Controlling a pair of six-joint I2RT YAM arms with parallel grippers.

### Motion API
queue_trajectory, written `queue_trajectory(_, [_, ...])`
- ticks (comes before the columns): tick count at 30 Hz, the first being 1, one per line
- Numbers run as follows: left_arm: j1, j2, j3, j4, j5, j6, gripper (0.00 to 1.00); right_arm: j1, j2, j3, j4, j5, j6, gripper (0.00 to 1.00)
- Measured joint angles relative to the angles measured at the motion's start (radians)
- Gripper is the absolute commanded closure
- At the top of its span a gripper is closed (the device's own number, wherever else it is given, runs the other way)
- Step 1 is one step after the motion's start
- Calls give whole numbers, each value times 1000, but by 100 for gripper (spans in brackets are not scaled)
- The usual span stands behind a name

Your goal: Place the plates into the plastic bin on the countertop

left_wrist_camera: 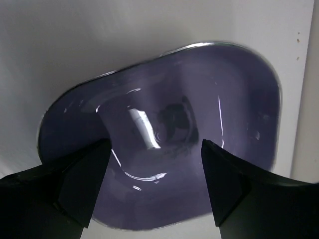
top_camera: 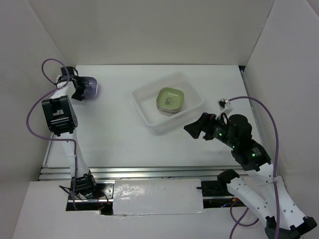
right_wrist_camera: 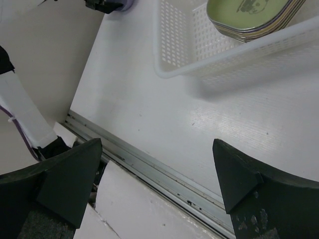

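At the near edge, a metal rail (top_camera: 149, 172) ran along the front of the white bench (top_camera: 114, 134). Just beyond it on the right, the right arm (top_camera: 244, 144) hung over the bench. The right jaws stood wide open with nothing between them. In the wrist view its fingers (right_wrist_camera: 65, 179) framed only bare bench and rail. They pointed toward the bin (top_camera: 143, 97), near its right near corner but apart from it.

The bin sat mid-bench, a little right of centre and turned at an angle. Inside, around its middle, lay a stack of plates (top_camera: 170, 99) with a green plate (right_wrist_camera: 246, 12) on top. The rims of the others showed beneath it.

Farthest off, the left arm (top_camera: 59, 114) reached to the far left corner, close to the side wall. There a purple plate (top_camera: 91, 87) lay outside the bin and well apart from it. The left jaws were open above it, the fingers (left_wrist_camera: 79, 184) spread over the plate's near half. The plate was wider than the gap between them. Whether the tips touched it I could not tell.
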Motion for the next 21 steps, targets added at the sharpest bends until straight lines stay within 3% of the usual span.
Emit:
queue_trajectory(9, [-53,-24,-83,39,-19,-48,20,-1,19,-1,3,3,-13,0])
queue_trajectory(15, [-55,-45,-99,21,-19,-42,1,-2,29,-1,5,3,-22,0])
queue_trajectory(21, [-55,-241,-288,8,-25,-10,1,-1,29,-16,28,-10,-20,0])
